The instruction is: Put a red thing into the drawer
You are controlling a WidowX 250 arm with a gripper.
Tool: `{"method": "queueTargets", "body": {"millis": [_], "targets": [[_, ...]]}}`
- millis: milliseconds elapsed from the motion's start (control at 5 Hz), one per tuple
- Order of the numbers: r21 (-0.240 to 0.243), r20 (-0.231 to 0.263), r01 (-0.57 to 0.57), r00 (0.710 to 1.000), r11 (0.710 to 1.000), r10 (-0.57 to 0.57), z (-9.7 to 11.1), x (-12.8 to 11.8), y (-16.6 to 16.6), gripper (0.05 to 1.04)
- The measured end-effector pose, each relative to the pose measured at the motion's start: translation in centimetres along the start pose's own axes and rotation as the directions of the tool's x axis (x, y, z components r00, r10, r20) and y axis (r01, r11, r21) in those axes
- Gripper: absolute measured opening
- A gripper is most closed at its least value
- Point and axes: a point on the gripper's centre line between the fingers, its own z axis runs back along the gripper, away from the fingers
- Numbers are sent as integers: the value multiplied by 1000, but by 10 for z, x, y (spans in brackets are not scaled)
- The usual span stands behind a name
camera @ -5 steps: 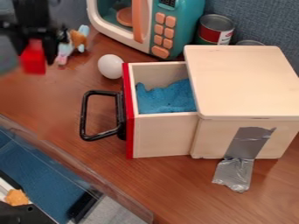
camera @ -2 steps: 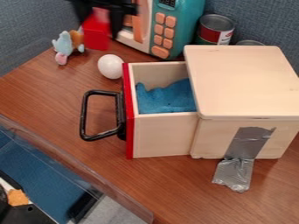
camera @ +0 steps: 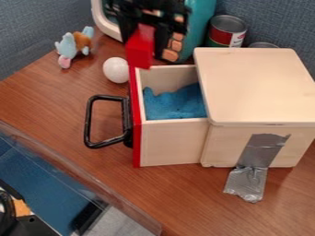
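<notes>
Jaws parted only by the width of the red block [camera: 140, 54] grip it from both sides, and we see the black gripper [camera: 145, 42] holding it raised near the far front corner of the open drawer [camera: 172, 143], where blue material [camera: 175, 103] lies inside.

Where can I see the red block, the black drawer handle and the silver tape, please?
Red block [camera: 140, 50], camera view, its front side.
Black drawer handle [camera: 89, 120], camera view, its outer bar.
Silver tape [camera: 262, 150], camera view, its upper strip.
</notes>
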Motion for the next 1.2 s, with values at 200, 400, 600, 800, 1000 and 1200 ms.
{"method": "queueTargets", "body": {"millis": [200,400,600,800,1000,1200], "targets": [[6,-7,38,999,999,-38,-18,2,-15,594],[15,-17,79,997,997,-79,-34,4,-26,594],[3,-2,97,995,995,-97,-37,2,-35,594],[-27,-30,112,993,993,-113,-44,-8,-41,594],[-50,-32,112,993,992,-114,-42,-15,-46,594],[-51,-9,126,992,991,-126,-34,-19,-54,645]]}}
